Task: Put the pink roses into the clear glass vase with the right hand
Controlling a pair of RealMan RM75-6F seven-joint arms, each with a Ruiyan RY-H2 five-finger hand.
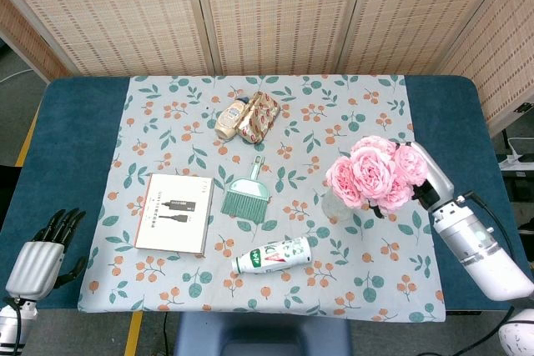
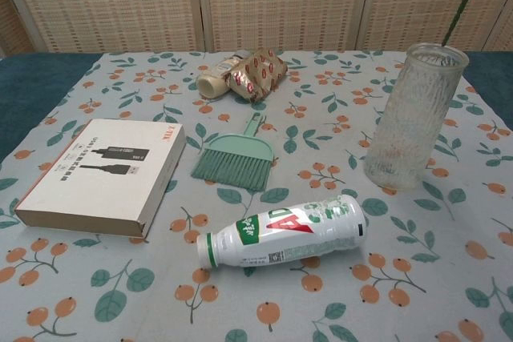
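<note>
A bunch of pink roses (image 1: 375, 174) hangs over the right part of the table, held by my right hand (image 1: 435, 183), whose fingers are mostly hidden behind the blooms. In the head view the blooms cover most of the clear glass vase (image 1: 337, 203). In the chest view the vase (image 2: 413, 116) stands upright and holds nothing, and thin green stems (image 2: 462, 2) slant just above its rim at the top right. My left hand (image 1: 46, 248) hangs beside the table's front left corner, fingers apart, holding nothing.
On the flowered cloth (image 1: 167, 114) lie a white boxed book (image 2: 100, 174), a green hand brush (image 2: 237, 158), a lying milk bottle (image 2: 282, 231), and at the back a small jar (image 2: 213, 82) with a red-patterned packet (image 2: 256, 73). Wicker screens stand behind.
</note>
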